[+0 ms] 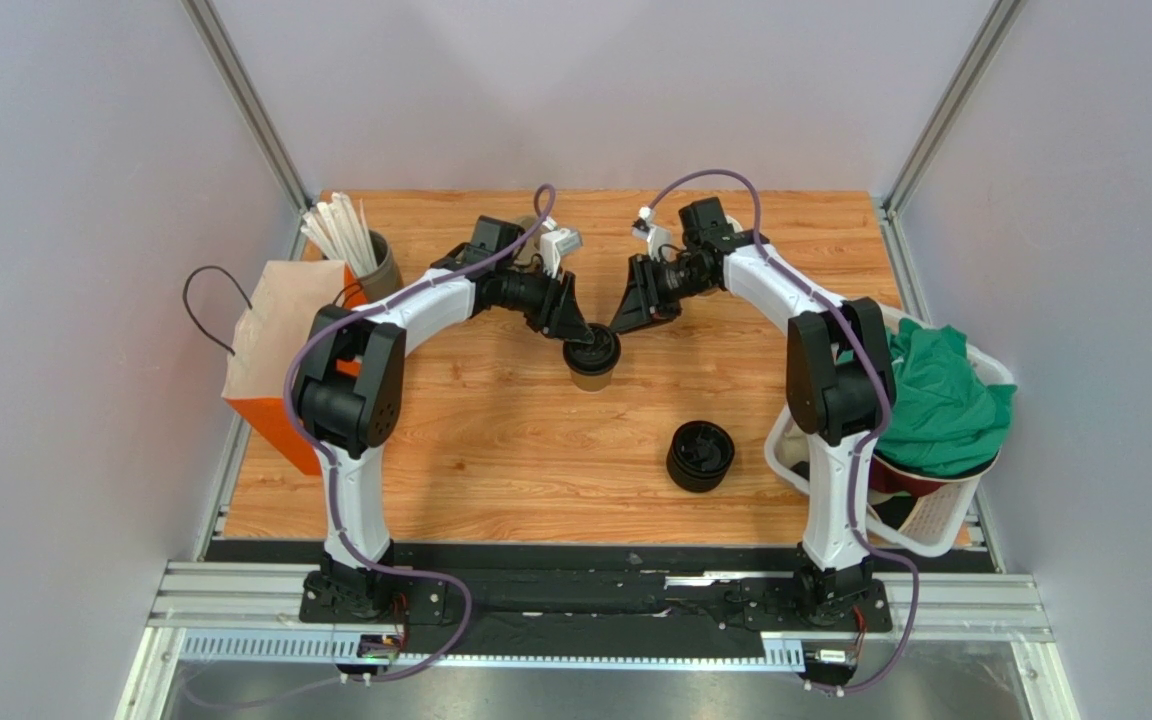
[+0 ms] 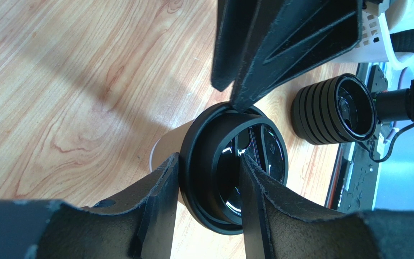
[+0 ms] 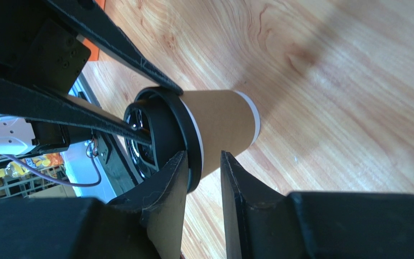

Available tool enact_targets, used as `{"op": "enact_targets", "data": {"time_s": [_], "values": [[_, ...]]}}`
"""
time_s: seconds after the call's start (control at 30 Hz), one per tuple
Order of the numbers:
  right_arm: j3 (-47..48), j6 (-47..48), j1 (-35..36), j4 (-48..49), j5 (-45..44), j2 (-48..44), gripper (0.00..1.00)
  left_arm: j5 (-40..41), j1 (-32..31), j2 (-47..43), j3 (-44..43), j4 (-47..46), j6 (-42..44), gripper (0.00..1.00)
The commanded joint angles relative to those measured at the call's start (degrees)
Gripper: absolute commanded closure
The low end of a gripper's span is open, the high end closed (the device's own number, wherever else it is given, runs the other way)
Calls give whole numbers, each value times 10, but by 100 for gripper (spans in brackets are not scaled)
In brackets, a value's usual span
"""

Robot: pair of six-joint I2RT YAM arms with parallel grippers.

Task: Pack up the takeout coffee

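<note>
Takeout coffee [image 1: 591, 360] stands upright mid-frame on the surface [image 1: 462, 435], long axis vertical w/ lid up, my left end effector [image 2: 208, 168] nipped narrow on its lid rim, my right end effector [image 3: 202, 160] straddling the rim opposite, grip unclear, lid stack [image 1: 701, 456] lower right.

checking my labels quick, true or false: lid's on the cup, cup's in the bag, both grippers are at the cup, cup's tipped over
1. A lid sits on the cup: true.
2. The cup is in the bag: false. It is on the table; the bag is at the left edge.
3. Both grippers are at the cup: true. The left gripper and right gripper meet at the lid's rim.
4. The cup is tipped over: false. It stands upright.
</note>
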State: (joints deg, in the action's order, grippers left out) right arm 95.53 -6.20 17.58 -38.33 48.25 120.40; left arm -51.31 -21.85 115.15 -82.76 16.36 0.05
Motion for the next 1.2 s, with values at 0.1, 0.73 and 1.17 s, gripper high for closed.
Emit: {"op": "enact_targets", "data": {"time_s": [0.1, 0.73, 1.17], "values": [[12, 1, 19, 27, -18, 8, 68, 106, -4, 34, 36, 42, 33, 54], [-22, 50, 48, 11, -185, -9, 69, 123, -4, 38, 33, 43, 25, 54], [-54, 98, 95, 10, -293, -24, 69, 126, -4, 38, 31, 46, 26, 55]]}}
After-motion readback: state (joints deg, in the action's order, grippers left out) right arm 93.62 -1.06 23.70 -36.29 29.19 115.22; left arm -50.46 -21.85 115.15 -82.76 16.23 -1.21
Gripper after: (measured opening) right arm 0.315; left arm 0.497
